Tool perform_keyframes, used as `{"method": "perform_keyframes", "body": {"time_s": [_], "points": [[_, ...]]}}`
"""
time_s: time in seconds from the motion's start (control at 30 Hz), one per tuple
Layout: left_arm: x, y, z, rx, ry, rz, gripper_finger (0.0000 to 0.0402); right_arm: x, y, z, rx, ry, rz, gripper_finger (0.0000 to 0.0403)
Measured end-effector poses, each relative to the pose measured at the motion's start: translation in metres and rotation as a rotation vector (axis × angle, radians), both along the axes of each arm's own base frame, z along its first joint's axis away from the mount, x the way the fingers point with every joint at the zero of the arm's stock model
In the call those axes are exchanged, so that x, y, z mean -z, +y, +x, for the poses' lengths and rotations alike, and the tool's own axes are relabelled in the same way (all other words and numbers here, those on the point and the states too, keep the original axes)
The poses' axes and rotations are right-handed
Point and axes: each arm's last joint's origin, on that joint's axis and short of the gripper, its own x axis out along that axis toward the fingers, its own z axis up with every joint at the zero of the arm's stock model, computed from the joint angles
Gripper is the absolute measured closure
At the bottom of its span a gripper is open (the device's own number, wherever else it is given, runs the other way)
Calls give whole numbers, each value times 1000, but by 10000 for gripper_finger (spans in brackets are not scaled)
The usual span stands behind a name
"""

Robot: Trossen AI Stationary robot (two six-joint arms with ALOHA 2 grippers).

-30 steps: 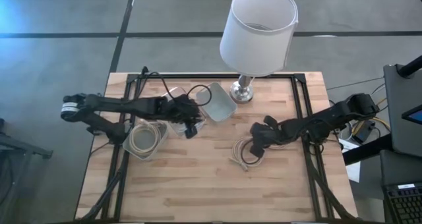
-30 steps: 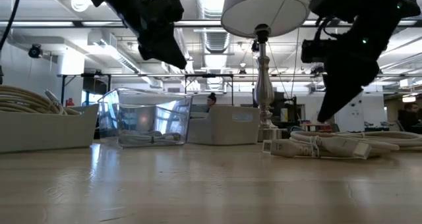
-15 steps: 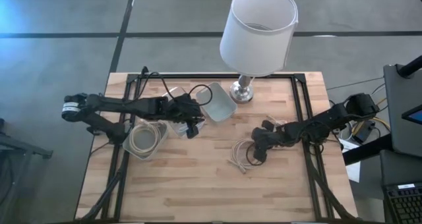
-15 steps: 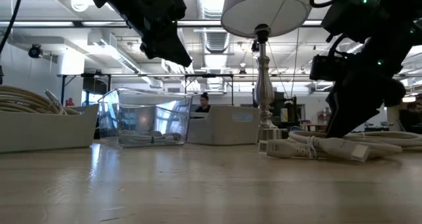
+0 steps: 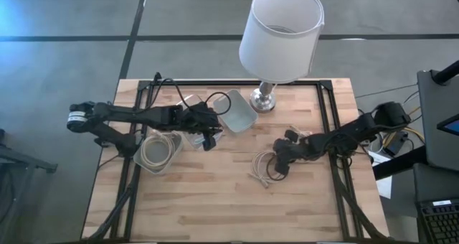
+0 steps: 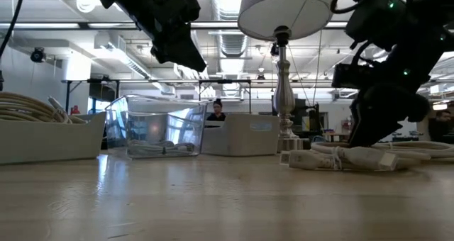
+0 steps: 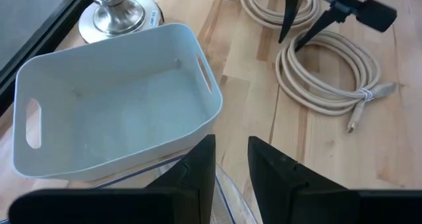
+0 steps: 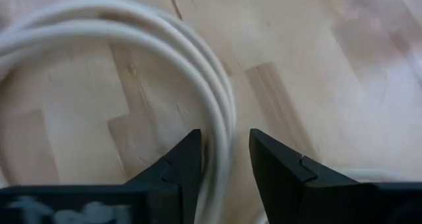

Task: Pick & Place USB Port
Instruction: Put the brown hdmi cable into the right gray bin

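The coiled cream USB cable [image 5: 267, 166] lies on the wooden desk [image 5: 237, 208], not yet lifted. The right gripper [image 8: 219, 159] straddles its strands, jaws narrowly spread, grasp apparently pending. The left gripper [image 7: 229, 159], jaws slightly apart and empty, hovers over the clear plastic bin [image 6: 162, 125].

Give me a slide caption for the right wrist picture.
Right gripper straddling a strand of the coiled white cable on the wooden table.

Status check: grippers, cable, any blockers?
Right gripper down on the table, fingers straddling the coiled USB cable, not yet clamped. Left gripper waits above the clear bin, empty. Lamp stands behind, clear of the cable.
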Motion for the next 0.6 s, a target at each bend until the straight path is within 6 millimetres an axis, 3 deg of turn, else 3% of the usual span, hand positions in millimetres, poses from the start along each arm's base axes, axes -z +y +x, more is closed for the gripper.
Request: {"method": "perform_keyframes", "body": {"time_s": [0.3,0.47,0.6], "points": [[-1,0,1,-27,-19,-36,310,15,3,11,-15,42,4,332],[-1,0,1,-37,-26,-47,310,7,5,19,-136,39,-53,379],[-1,0,1,-54,-38,-69,310,-5,7,29,-205,13,-94,384]]}}
